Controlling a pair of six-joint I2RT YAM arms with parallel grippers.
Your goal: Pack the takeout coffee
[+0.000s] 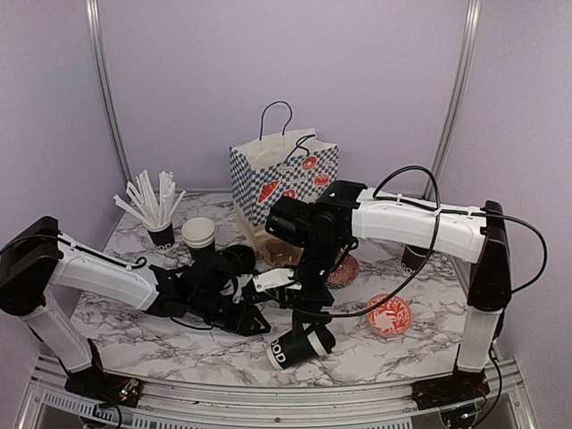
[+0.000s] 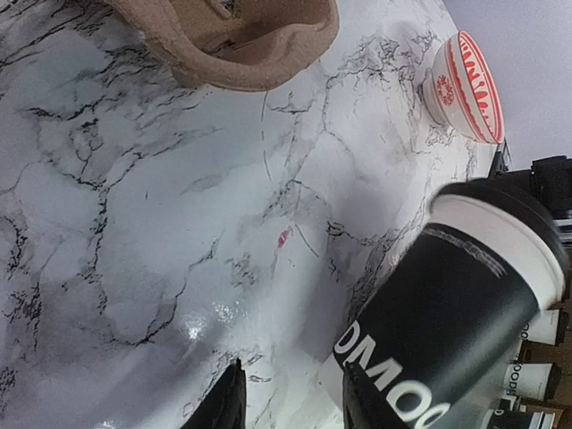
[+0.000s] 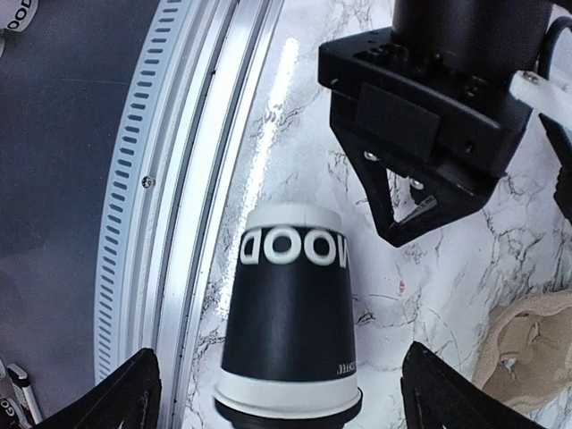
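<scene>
A lidded takeout coffee cup (image 1: pixel 293 347) lies on its side near the table's front edge, its lettered base toward the left. My right gripper (image 1: pixel 308 332) hangs over it. In the right wrist view the cup (image 3: pixel 290 322) lies between the widely open fingers (image 3: pixel 134 393), with a gap on each side. My left gripper (image 1: pixel 259 320) sits low just left of the cup, open on bare marble (image 2: pixel 295 398), with the cup (image 2: pixel 447 331) right beside its right finger. A lidless cup (image 1: pixel 198 232) stands at the back left. Another black cup (image 1: pixel 413 259) stands behind the right arm.
A checkered paper bag (image 1: pixel 286 174) stands at the back centre with a brown cardboard carrier (image 1: pixel 277 246) in front of it. A cup of straws (image 1: pixel 161 234) is at the back left. Red patterned bowls (image 1: pixel 390 315) (image 1: pixel 344 268) lie on the right. The metal table rail (image 3: pixel 179 223) runs close beside the fallen cup.
</scene>
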